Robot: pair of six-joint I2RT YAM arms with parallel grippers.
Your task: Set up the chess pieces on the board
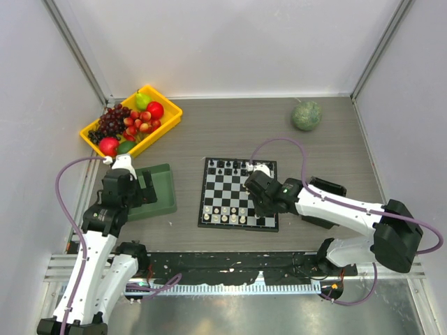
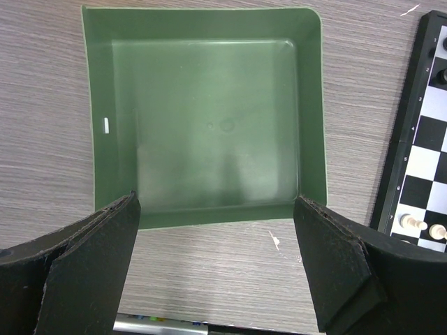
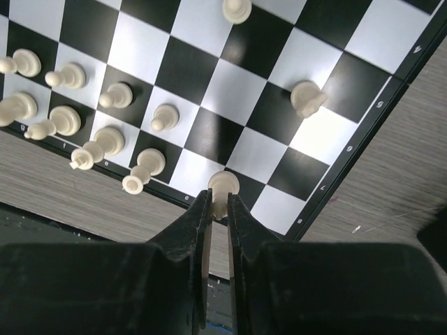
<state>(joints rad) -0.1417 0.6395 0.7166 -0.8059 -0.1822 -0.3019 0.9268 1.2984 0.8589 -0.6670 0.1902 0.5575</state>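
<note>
1. The board [image 1: 238, 194] is a flat square of glossy black and white checks with a thin dark border. It lies on the grey wood-grain surface [image 1: 335, 153] between the two arms, just right of the green tray [image 1: 162, 188].
2. The chess pieces [image 3: 164, 116] are little turned shapes with round bases, slim stems and knob heads. We see the black ones [image 1: 225, 166] lined along the far edge of the board. The cream-white ones crowd the near rows, with a couple standing alone farther in. One of those loners [image 3: 307, 98] has a lumpy, irregular head.
3. The right fingers [image 3: 201, 230] are matte black wedges. They're pinched almost together on a cream-white piece [image 3: 223, 185], gripping its stem. That's at the board's near edge row, toward the right corner. We can't tell if its base touches the square.
4. The left fingers [image 2: 105, 244] are spread wide and hold nothing. Their black pads look foamy with rough-cut edges. They hang over the near rim of the green tray, which is smooth plastic with rounded corners and a faintly shiny floor.
5. At far left sits a yellow bin [image 1: 165, 98] heaped with fruit [image 1: 129, 122]: dark grapes plus red and green bits.
6. At far right, well apart from everything, is a bumpy green ball [image 1: 306, 115].
</note>
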